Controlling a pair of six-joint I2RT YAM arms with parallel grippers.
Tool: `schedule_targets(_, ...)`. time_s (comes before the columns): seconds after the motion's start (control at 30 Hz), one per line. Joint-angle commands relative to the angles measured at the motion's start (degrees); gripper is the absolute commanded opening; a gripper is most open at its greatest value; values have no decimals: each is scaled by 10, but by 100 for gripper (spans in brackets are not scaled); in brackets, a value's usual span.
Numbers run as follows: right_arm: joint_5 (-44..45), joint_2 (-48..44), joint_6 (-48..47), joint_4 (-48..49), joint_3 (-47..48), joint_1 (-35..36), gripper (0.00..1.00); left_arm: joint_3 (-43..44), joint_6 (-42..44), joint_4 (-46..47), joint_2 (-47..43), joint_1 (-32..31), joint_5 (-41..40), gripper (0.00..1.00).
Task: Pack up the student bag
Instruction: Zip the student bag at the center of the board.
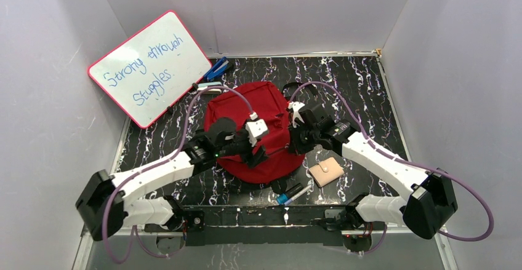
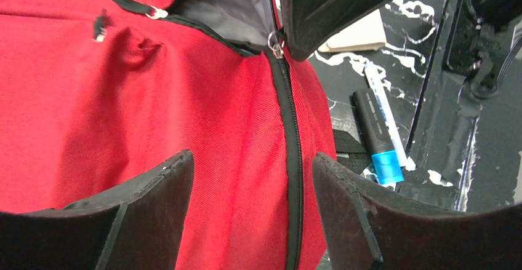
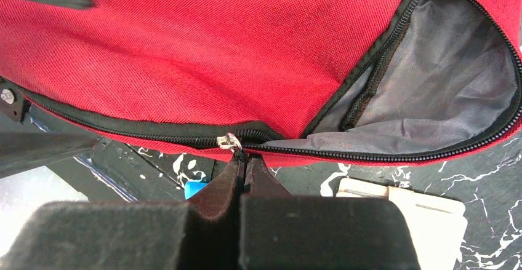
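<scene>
right wrist view puts the right jaws clenched tight at the small silver zipper slider [image 3: 229, 141] of the soft dark-red fabric student bag [image 3: 184, 48]. they seem to pinch the dark pull tab hanging from it, though the tab itself is mostly hidden between them. to one side of the slider the bag gapes and shows its grey lining [image 3: 431, 91]; to the other side the black zipper track [image 3: 123, 131] is closed. the bag lies in the middle of the black marbled surface [image 1: 357, 91], between the two arms. a small beige wallet [image 1: 325, 172] and a black marker with a blue band [image 1: 289, 195] lie just beside its near edge. the left jaws stand wide apart, released, straddling the red cloth and the closed track and grasping nothing. the step in hand looks like widening the opening so things can go in. to do it well, the pull should follow the curve of the track and stay low and in line with the teeth, since lifting would likely raise the limp bag. the left jaws would help by pinning a fold of cloth beside the track, not on it, so the slider's path stays free. without that hold the whole bag may simply slide.
</scene>
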Motion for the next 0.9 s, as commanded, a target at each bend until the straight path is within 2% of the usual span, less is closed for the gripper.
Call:
schedule_targets(0.0,-9,-29,-14,33,-4,-2,0,22,16,54,53,-6,70,67)
schedule_targets(0.2,-1,-40,-11,32,-8,-2,0,30,0,77,83,-9,91,68)
schedule_targets(0.23,-1,-40,-9,32,-8,-2,0,30,-3,79,88,-9,90,65)
schedule_targets(0.4,11,-42,-7,27,-6,-2,0,48,0,48,118,-11,103,19)
schedule_targets(0.53,44,-31,-8,-4,11,-2,0,43,1,24,95,-11,100,0)
schedule_targets(0.87,194,38,14,-104,77,-2,0,8,22,-158,-62,-11,47,0)
